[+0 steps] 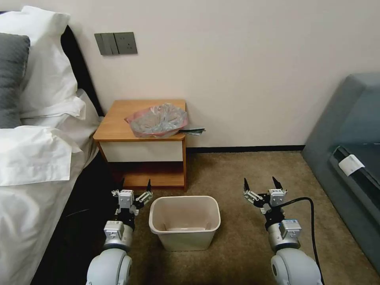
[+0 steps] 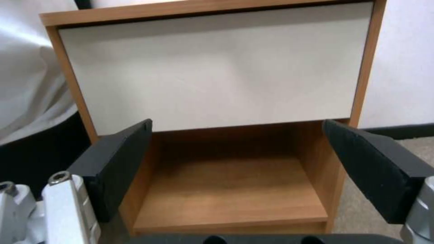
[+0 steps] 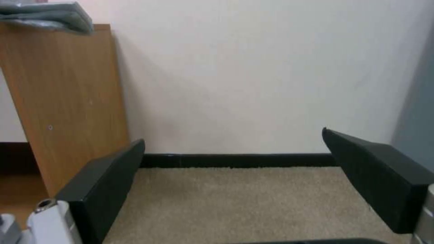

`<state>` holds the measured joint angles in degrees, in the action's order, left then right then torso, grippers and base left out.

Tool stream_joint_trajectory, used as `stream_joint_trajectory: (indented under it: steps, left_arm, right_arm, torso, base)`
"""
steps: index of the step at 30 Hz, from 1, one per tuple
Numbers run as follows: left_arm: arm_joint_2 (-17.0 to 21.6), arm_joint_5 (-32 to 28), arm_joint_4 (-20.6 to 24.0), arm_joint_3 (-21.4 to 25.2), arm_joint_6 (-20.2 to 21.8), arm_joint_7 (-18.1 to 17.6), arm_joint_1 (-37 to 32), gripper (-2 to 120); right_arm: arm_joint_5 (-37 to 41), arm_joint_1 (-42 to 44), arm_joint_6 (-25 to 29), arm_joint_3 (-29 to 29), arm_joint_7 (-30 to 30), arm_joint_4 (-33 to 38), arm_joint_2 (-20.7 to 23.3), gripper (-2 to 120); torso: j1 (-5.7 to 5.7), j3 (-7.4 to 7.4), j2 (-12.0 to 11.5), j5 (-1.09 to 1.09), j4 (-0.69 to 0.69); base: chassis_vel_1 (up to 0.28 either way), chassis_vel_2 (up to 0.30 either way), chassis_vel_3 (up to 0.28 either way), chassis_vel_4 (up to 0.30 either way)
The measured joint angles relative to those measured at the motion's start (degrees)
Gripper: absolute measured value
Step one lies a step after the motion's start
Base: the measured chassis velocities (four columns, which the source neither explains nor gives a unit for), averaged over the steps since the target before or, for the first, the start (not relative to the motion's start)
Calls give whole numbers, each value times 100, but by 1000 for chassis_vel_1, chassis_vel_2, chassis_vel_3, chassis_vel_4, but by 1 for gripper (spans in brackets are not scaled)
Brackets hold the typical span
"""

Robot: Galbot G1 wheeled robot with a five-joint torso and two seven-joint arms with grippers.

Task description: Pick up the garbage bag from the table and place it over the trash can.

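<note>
I have the garbage bag (image 1: pixel 157 120) lying crumpled on top of the desk (image 1: pixel 114 124), toward its right half, with the pink-tinted edge lying close to the front lip. Some flat grey material pokes out from under the bag past the desk's right edge, and a corner of it shows at the top of the desk's side panel in the right wrist view. The trash can (image 1: pixel 184 223) stands upright on the carpet (image 1: pixel 237 174), in front of the desk and between my two arms, with nothing lining it.

My left pincer (image 1: pixel 134 184) hovers low, just left of the trash can's rim, its fingers spread apart and holding nothing. Its wrist camera looks straight at the desk's white drawer front (image 2: pixel 212 67) and the open lower shelf (image 2: pixel 230 193) beneath it. My right pincer (image 1: pixel 261 183) hangs over the carpet to the right of the trash can, well apart from it, fingers also spread and gripping nothing; a black cable (image 1: pixel 308 217) loops off that arm. The bed (image 1: pixel 31 166) sits along my left, touching the desk's side.
</note>
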<state>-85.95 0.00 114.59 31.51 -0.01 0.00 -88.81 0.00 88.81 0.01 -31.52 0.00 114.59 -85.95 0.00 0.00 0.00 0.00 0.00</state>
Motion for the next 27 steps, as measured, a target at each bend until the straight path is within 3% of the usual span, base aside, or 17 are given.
stream_joint_trajectory:
  steps: [22, 25, 27]
  left_arm:
    - [8, -28, 0, 19, -22, 0, -4, 95]
    - [68, -247, -49, 152, -213, 4, -41, 95]
    - [193, -678, -166, 431, -591, 25, -127, 94]
  right_arm:
    - [8, -7, 31, 23, 1, -13, 28, 100]
    - [103, -76, 330, 232, -28, -101, 254, 100]
    - [268, -194, 835, 585, -115, -245, 642, 100]
  torso:
    - [0, 0, 0, 0, 0]
    - [0, 0, 0, -2, -2]
    - [0, 0, 0, -2, 3]
  base:
    - [0, 0, 0, 0]
    - [0, 0, 0, 0]
    - [0, 0, 0, 0]
